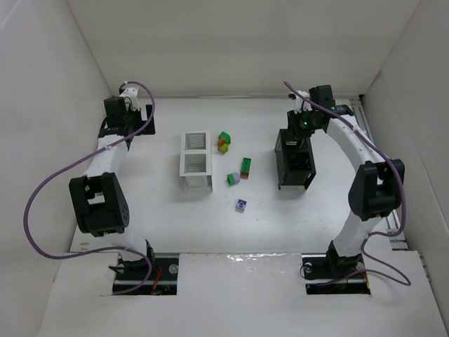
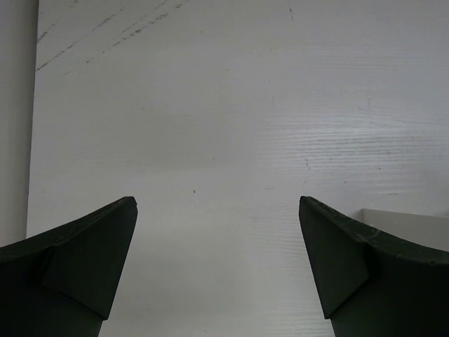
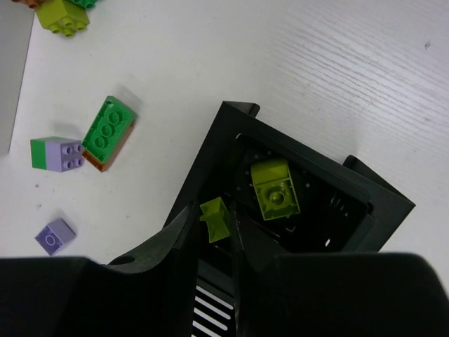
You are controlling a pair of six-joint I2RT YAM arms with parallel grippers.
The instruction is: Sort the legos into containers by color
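My right gripper (image 3: 214,221) hangs over the black container (image 3: 210,151), shut on a small yellow-green lego (image 3: 216,216). Another yellow-green lego (image 3: 275,189) lies inside that box. On the table to its left lie a green-on-orange lego (image 3: 106,130), a green-and-lavender lego (image 3: 57,154) and a small lavender lego (image 3: 55,236). The white container (image 1: 196,161) stands left of the loose legos, with a green, yellow and orange cluster (image 1: 224,142) beside it. My left gripper (image 2: 217,210) is open over bare table at the far left, holding nothing.
White walls enclose the table on three sides. The left wall (image 2: 17,119) is close beside my left gripper. A corner of the white container (image 2: 407,221) shows behind the left gripper's right finger. Purple cables loop off both arms.
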